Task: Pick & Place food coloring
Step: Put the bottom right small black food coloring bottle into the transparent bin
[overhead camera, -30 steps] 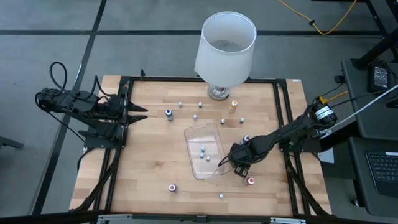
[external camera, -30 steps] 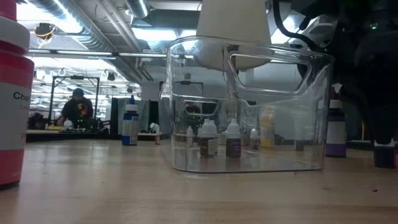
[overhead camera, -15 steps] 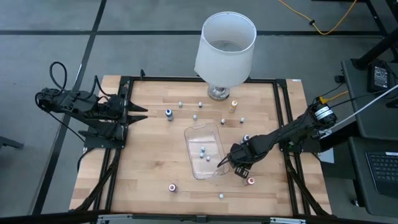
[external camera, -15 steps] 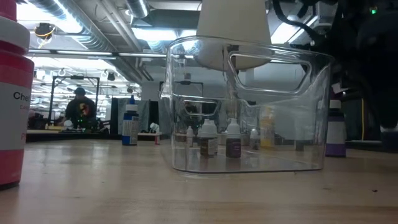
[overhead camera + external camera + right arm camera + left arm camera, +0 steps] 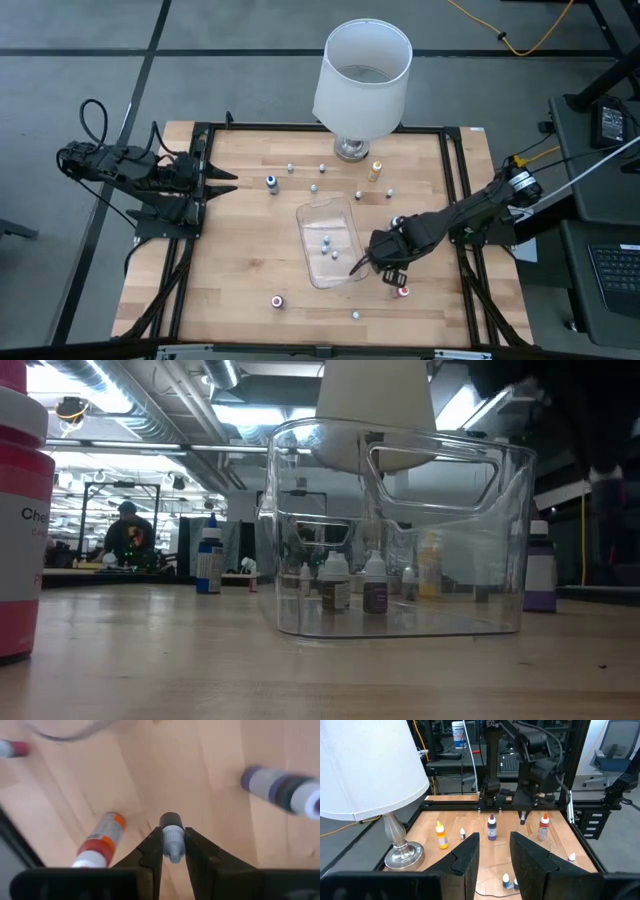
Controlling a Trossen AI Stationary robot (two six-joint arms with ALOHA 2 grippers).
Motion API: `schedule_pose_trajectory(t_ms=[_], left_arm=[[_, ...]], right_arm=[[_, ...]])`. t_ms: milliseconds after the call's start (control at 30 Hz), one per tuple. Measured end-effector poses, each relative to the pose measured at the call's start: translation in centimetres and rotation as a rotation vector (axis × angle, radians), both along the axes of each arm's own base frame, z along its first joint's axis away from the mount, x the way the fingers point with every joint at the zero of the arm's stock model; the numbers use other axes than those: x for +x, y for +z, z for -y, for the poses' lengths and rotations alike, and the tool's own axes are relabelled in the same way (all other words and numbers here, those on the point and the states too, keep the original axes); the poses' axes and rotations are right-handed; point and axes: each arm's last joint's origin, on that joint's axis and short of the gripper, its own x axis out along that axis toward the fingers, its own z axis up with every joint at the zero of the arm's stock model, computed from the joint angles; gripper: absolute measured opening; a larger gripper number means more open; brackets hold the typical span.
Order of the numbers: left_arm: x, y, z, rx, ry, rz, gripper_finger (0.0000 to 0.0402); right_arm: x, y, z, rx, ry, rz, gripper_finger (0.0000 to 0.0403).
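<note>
The right pincer held a tiny grey-capped food-coloring bottle lengthwise between its fingers, just beside the clear rectangular plastic tray's right edge, while the left pincer waited narrowly parted at the table's left edge.

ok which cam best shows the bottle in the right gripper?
Right wrist view: the right gripper is shut on a small bottle, close up. The high view shows only the gripper beside the clear tray; in the low and left wrist views the bottle looks small or blurry.
</note>
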Motion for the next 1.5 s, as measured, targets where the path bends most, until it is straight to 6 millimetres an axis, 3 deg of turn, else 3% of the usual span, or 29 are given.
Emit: schedule_pose_trajectory(t_ms=[167, 433, 600, 800, 1000, 1267, 1500], left_arm=[[0.0, 0.0, 0.0, 0.009, -0.008, 0.000, 0.0104], [0.0, 0.0, 0.1, -0.025, -0.026, 0.002, 0.0104], [0.0, 0.0, 0.2, -0.041, -0.057, -0.003, 0.0104], [0.0, 0.0, 0.2, -0.040, -0.055, -0.003, 0.0104], [0.0, 0.0, 0.2, -0.058, -0.052, 0.002, 0.0104], [0.0, 0.0, 0.2, -0.060, -0.051, 0.002, 0.0104], [0.0, 0.0, 0.2, -0.060, -0.052, 0.001, 0.0104]], right_arm=[[1.1, 2.9, 1.3, 0.007, 0.084, 0.050, 0.0064], [1.8, 10.5, 3.4, -0.040, 0.223, 0.224, 0.0072], [3.5, 12.3, 5.5, -0.063, 0.264, 0.313, 0.0064], [8.1, 11.2, 6.8, -0.070, 0.351, 0.301, 0.0072], [10.9, 10.3, 6.4, -0.075, 0.471, 0.328, 0.0067], [12.9, 4.9, 6.7, -0.021, 0.632, 0.213, 0.0073], [13.5, 0.5, 6.6, -0.009, 0.700, 0.232, 0.0064]])
